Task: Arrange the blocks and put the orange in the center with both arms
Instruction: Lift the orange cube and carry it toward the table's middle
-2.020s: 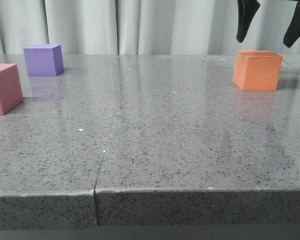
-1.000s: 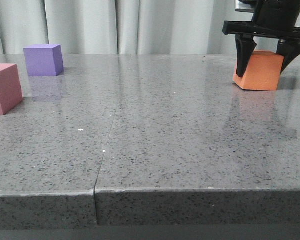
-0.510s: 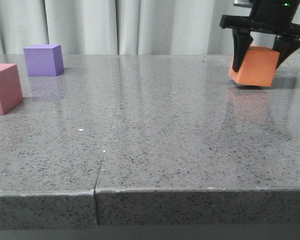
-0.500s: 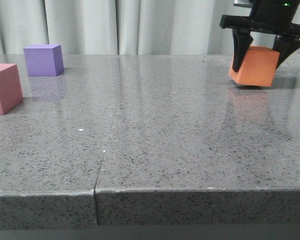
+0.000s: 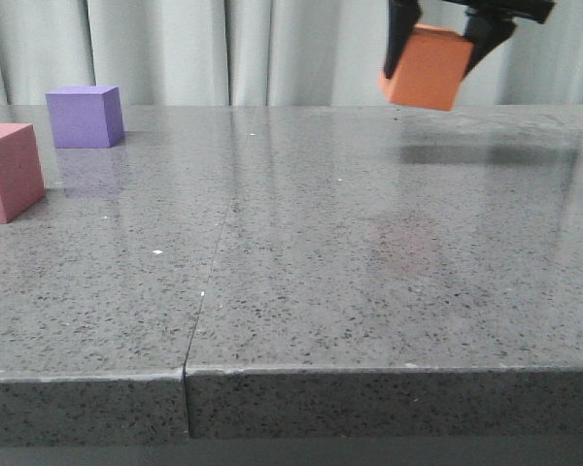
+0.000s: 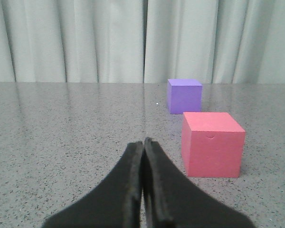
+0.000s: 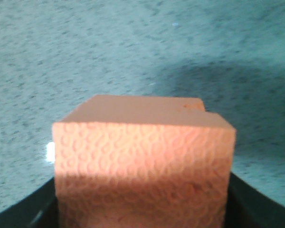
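No writing, label, brand or number can be read in any view. The three cubes show plain faces (only scuffs and foam texture), and the speckled surface carries no markings either.

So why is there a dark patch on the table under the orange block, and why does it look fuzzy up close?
Front view: the orange block hangs in the right gripper, so its shadow falls on the shiny table, with a faint orange reflection nearer the camera. Right wrist view: the block takes up the lower middle of the picture and looks soft, its lower part shaded.
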Available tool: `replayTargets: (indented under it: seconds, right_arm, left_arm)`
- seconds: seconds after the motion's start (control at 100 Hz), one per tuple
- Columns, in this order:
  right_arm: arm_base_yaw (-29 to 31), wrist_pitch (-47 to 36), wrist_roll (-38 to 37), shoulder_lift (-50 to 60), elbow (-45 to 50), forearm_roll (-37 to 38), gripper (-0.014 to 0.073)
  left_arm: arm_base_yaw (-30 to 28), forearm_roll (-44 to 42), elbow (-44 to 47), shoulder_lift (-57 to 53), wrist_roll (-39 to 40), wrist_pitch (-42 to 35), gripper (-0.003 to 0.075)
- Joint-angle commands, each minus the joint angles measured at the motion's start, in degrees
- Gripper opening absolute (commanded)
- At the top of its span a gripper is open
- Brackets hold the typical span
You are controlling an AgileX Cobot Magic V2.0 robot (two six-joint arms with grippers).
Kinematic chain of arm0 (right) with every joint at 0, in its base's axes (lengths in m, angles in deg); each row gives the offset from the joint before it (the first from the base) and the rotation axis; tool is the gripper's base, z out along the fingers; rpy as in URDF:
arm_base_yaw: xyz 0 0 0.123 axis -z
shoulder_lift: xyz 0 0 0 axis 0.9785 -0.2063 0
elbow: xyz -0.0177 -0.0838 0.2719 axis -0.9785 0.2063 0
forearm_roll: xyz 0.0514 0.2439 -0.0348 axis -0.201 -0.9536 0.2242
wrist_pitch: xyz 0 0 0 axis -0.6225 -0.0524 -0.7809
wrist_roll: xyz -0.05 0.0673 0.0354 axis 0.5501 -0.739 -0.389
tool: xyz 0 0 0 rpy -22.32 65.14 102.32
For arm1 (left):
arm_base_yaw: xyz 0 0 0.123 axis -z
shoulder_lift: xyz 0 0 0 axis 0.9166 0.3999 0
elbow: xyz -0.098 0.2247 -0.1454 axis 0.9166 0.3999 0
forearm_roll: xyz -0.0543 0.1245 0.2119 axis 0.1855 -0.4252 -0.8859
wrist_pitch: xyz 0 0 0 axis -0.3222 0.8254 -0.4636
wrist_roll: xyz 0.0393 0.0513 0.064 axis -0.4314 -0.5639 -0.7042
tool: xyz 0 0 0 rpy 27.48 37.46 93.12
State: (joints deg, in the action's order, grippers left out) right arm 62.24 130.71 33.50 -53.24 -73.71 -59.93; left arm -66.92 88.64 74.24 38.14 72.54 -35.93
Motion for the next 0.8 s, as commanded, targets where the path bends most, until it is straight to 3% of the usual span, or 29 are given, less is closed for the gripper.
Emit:
replayTargets:
  seconds: [0.0,0.39,0.79]
  right_arm:
    - [-1.9,5.2,-1.9,3.5,-2.0,-0.7,0.0316]
    - [-9.4,5.2,-7.6,3.5,-2.0,-0.7,0.0316]
    - [-9.9,2.8,-10.1,0.1,-2.0,-1.5,0.0316]
  left_arm:
    - [-0.1,0.3,2.3,-1.6,0.1,-4.6,-0.0020]
    - [-0.1,0.3,2.3,-1.6,0.1,-4.6,-0.0020]
    - [-0.1,0.3,2.3,-1.6,0.1,-4.6,-0.0020]
